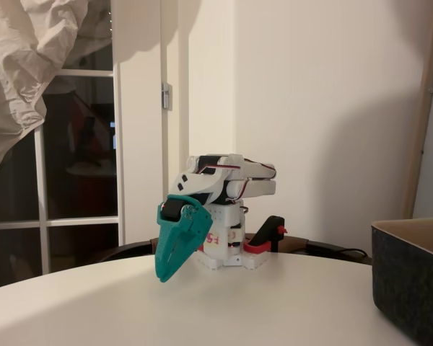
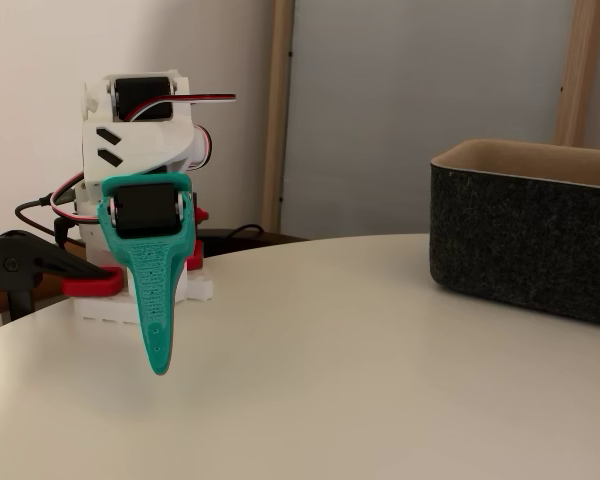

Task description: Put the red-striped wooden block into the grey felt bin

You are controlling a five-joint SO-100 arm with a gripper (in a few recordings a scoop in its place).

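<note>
teal hand (image 2: 159,365) hangs tip-down over the white table (image 2: 330,370), grey felt bin (image 2: 525,240) well right.

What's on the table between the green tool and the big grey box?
Nothing. In both fixed views, only bare white table lies between the tool and the grey felt bin.

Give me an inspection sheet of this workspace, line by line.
Surface: round white table, bare in front of the arm in both fixed views.
Job's things: grey felt bin stands upright on the table at the right of both fixed views, tan inside at its rim.
Clutter: nothing seen.
Hand: teal hand folded down in front of the arm's base, tip pointing at the table, jaws together, holding nothing.
Cables: red and black wires on the arm; dark cable behind the base.
Surroundings: black-and-red clamp at the base; window with a crumpled drape; white walls.
</note>
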